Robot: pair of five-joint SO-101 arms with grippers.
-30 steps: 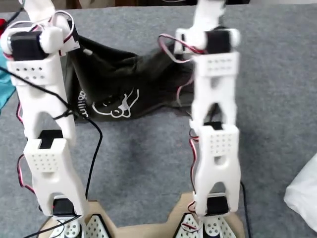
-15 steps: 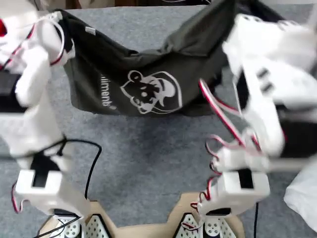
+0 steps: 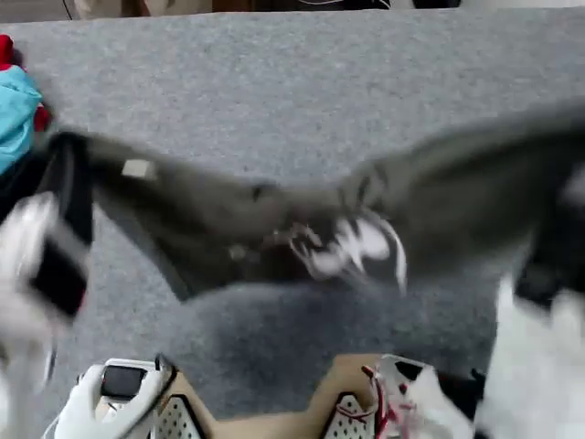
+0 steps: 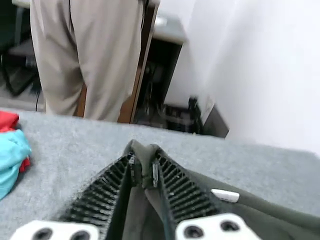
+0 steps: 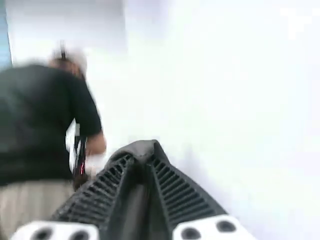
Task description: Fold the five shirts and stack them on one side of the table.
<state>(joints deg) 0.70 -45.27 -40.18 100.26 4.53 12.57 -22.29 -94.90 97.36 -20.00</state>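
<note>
A dark olive shirt [image 3: 302,215] with a white print hangs stretched wide above the grey table [image 3: 274,82] in the high view, held up at both ends. My left gripper [image 4: 143,170] is shut on one edge of the shirt [image 4: 200,200], with a white label showing beside it. My right gripper [image 5: 140,167] is shut on a fold of the same shirt [image 5: 142,150]. The arms appear blurred at the left [image 3: 41,265] and right [image 3: 539,347] of the high view.
Turquoise and red clothes [image 3: 16,110] lie at the table's left edge, also in the left wrist view [image 4: 12,150]. The arm bases [image 3: 137,402] stand on a board at the near edge. A person stands beyond the table's far side.
Both arms have swung up and toward the near edge, lifting the dark shirt off the table and pulling it wide apart. The white print has moved nearer.
</note>
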